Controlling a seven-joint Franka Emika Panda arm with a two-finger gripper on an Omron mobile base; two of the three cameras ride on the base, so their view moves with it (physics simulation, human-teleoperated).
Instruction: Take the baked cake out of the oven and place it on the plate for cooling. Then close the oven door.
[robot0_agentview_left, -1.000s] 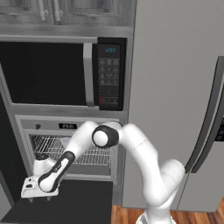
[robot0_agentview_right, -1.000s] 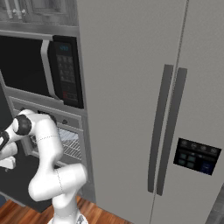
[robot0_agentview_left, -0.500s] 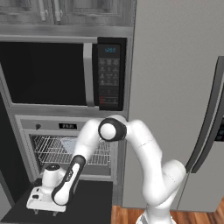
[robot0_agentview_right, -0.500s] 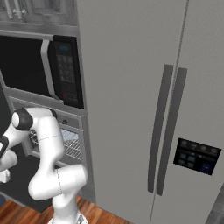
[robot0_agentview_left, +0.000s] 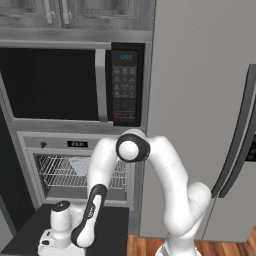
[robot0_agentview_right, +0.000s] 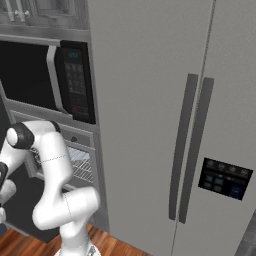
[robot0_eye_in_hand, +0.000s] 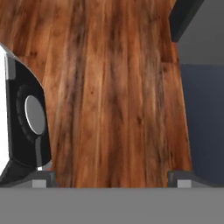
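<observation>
The oven (robot0_agentview_left: 75, 172) stands open below the microwave, its wire racks showing. A pale flat thing (robot0_agentview_left: 80, 164) lies on a rack; I cannot tell whether it is the cake. The oven door (robot0_agentview_left: 112, 225) hangs down flat, a dark panel, also seen as the oven door (robot0_agentview_right: 22, 192) in the right base view. My arm reaches low over the door's left front corner. The gripper (robot0_agentview_left: 52, 244) points at the floor. In the hand view the gripper (robot0_eye_in_hand: 111, 179) is open, its fingertips (robot0_eye_in_hand: 41, 178) far apart with only wood floor between them. The plate is out of view.
A black-windowed microwave (robot0_agentview_left: 65, 82) with a keypad sits above the oven. A tall grey fridge (robot0_agentview_right: 190, 125) fills the right side. Wood floor (robot0_eye_in_hand: 113, 87) lies under the hand, and a dark blue-grey panel (robot0_eye_in_hand: 203, 122) stands at its right.
The arm has swung down and forward, carrying the hand from above the open door to lower at its front left corner. The jaws have stayed open.
</observation>
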